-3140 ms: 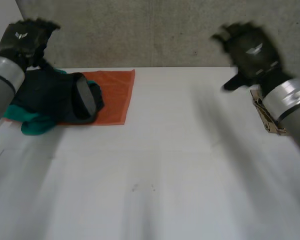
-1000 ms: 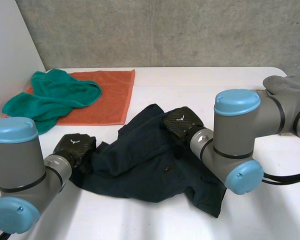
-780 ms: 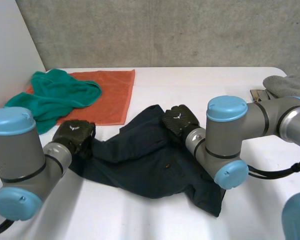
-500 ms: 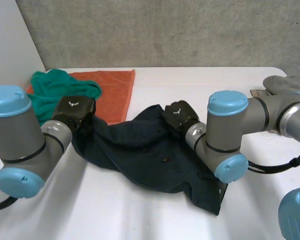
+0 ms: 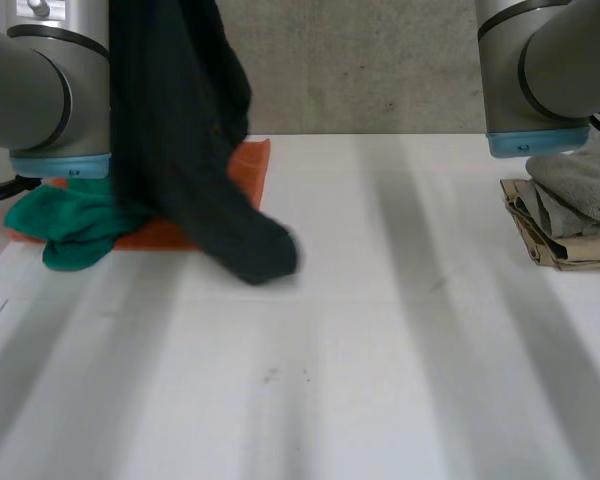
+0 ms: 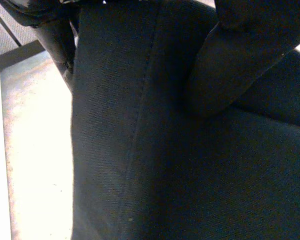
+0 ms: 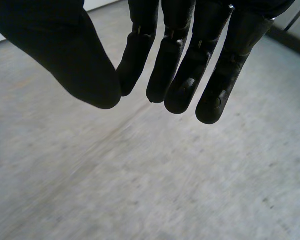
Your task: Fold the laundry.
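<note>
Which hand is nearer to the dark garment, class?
Left. The left hand is closed on the dark garment, which hangs below it. The right hand is open and holds nothing, with no cloth at its fingertips.

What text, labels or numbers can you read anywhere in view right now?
No readable text.
Garment, orange towel, green cloth, folded pile: no print or label shows.
Pale marks at the top of the left arm: too small to read.
</note>
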